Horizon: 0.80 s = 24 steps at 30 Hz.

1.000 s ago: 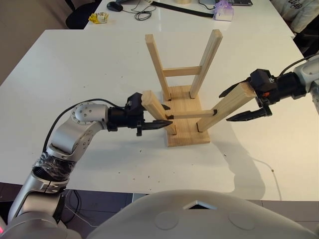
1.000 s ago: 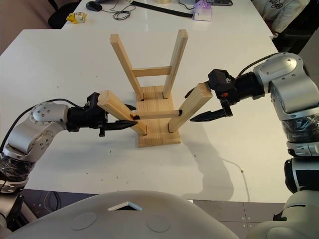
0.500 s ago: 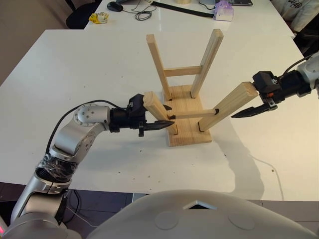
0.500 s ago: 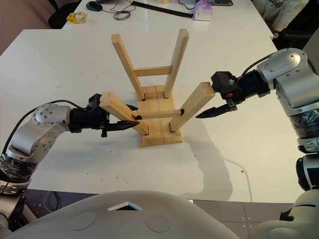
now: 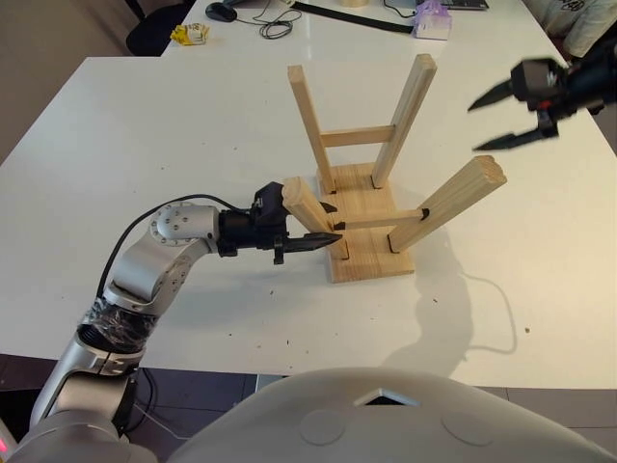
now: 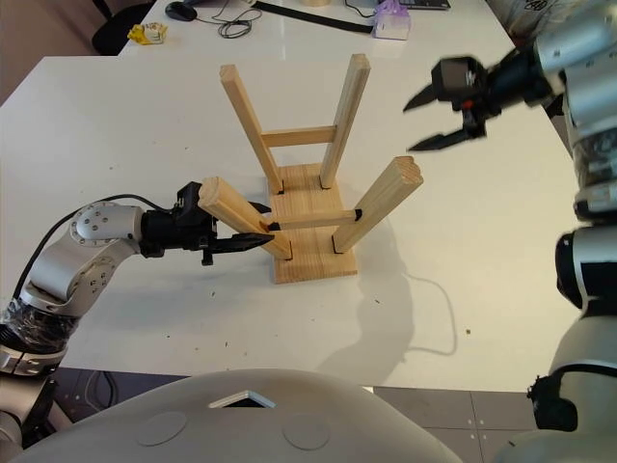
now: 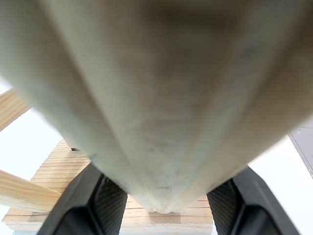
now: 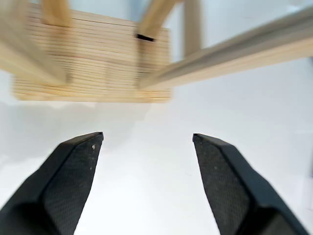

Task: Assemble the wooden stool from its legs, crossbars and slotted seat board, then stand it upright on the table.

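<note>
I see the stool (image 5: 366, 193) upside down at centre frame. Its seat board (image 5: 374, 265) lies flat on the white table (image 5: 145, 145), with all 4 legs pointing up. My left gripper (image 5: 328, 222), at centre left, is clamped on the near-left leg (image 5: 301, 201), which tilts toward the upper left. My right gripper (image 5: 475, 126) hangs in the air at upper right, fingers (image 8: 73, 171) spread wide and holding nothing, apart from the near-right leg (image 5: 453, 198), which leans toward the right. The near crossbar (image 5: 371, 224) joins these 2 legs; the far crossbar (image 5: 357, 136) joins the 2 behind.
</note>
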Available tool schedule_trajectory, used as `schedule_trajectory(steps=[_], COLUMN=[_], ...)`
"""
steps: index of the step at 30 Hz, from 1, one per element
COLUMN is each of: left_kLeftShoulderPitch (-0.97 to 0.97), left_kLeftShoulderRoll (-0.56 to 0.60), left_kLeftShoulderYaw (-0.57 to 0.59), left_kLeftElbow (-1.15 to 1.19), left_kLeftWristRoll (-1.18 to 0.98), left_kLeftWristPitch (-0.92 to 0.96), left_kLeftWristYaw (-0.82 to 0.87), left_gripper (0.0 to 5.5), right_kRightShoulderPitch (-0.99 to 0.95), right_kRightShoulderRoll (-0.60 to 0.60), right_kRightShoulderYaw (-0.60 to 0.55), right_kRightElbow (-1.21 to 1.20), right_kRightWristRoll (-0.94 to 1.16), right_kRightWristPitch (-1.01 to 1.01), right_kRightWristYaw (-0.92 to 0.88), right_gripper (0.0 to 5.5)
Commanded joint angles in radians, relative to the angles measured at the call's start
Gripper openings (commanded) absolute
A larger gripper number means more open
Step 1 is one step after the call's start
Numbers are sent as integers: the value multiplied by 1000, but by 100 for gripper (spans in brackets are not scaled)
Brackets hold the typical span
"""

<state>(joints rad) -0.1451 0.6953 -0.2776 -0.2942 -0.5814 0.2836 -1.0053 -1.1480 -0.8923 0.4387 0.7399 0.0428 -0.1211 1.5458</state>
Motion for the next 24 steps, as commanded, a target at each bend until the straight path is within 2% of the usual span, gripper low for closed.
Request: schedule_trajectory(steps=[1, 4, 7, 10, 14, 19, 24], left_kLeftShoulderPitch=[75, 81, 85, 92, 98, 86, 50], left_kLeftShoulderRoll=[13, 7, -2, -5, -11, -9, 19], left_kLeftShoulderYaw=[-94, -93, -94, -94, -98, -108, -107], left_kLeftElbow=[80, 73, 66, 62, 56, 55, 37], left_kLeftWristRoll=[104, 104, 105, 108, 112, 115, 101], left_kLeftWristPitch=[93, 95, 99, 101, 103, 109, 145], left_kLeftWristYaw=[1, 14, 30, 39, 49, 44, 19], left_gripper=[208, 208, 208, 208, 208, 208, 208], right_kRightShoulderPitch=[-196, -294, -321, -307, -259, -162, -96], right_kRightShoulderRoll=[111, 209, 275, 286, 293, 284, 284], right_kRightShoulderYaw=[-38, -59, -30, 60, 183, 290, 327], right_kRightElbow=[73, 91, -62, -268, -422, -496, -459], right_kRightWristRoll=[-29, -29, 64, 175, 205, 156, 96], right_kRightWristPitch=[-41, -46, 21, 108, 126, 114, 101], right_kRightWristYaw=[23, 25, 62, 69, 68, 68, 68], right_gripper=[339, 339, 339, 339, 339, 339, 339])
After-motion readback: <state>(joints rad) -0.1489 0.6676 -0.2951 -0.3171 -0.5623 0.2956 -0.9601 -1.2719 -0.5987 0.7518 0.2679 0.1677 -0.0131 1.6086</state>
